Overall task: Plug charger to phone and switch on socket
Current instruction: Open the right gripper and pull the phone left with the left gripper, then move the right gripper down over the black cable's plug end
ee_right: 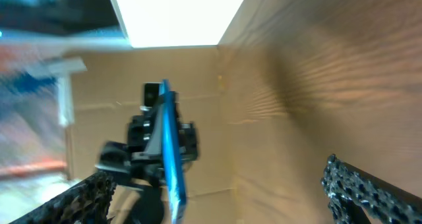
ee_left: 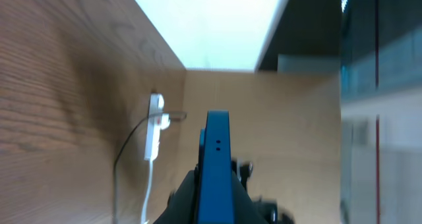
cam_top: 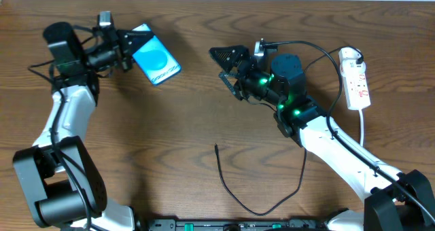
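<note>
Over on the far left, the left fingers (cam_top: 125, 53) are clamped on the phone (cam_top: 156, 61), holding it clear of the bench (cam_top: 170, 136), probably so a plug can reach its port. At centre, the right fingers (cam_top: 223, 54) are spread wide and empty, facing the phone. The charger (cam_top: 234, 190) lies slack on the near bench, its plug tip (cam_top: 216, 147) free and pointing away. My guess is that's the next pickup. Far right, the socket (cam_top: 357, 78) lies flat, well apart from both arms.
</note>
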Robot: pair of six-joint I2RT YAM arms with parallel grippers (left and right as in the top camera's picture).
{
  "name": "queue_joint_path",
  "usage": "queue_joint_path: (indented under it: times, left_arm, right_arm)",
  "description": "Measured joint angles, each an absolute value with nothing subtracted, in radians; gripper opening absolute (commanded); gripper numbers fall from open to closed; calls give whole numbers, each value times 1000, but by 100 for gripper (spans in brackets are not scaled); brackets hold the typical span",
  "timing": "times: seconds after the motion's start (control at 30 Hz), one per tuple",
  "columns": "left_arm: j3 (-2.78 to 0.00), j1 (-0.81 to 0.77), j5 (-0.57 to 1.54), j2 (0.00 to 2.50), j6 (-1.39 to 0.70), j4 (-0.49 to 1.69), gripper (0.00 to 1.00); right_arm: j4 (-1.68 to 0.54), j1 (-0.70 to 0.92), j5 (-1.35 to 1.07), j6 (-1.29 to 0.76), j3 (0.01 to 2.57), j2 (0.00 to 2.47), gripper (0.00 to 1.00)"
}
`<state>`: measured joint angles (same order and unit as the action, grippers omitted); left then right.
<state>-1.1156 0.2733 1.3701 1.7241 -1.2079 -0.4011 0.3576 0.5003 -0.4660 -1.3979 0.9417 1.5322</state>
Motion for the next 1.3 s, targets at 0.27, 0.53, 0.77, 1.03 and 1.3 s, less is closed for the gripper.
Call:
queue_joint_path:
  times: [0.27,0.53,0.77,1.03,1.3]
  left_arm:
    - [-1115,348,1514,1724,-1031,-402,7]
    - [-1084,414,1539,1724,-959,-402,7]
    - [-1074,444,1541,1724,-942,-402,7]
    - [-1074,445,1544,1724,-937,-402,8]
    - [-1074,445,1543,1724,-934,-402,8]
  right_arm:
    - [222,501,-465,-1120,944,1532,99]
    - [79,524,-445,-941,945,1532,99]
    - [-143,590,-348,-802,948,1532,99]
    - [-486,658,-166,-643,951,1532,99]
    - [-522,677,-116,-603,951,1532,99]
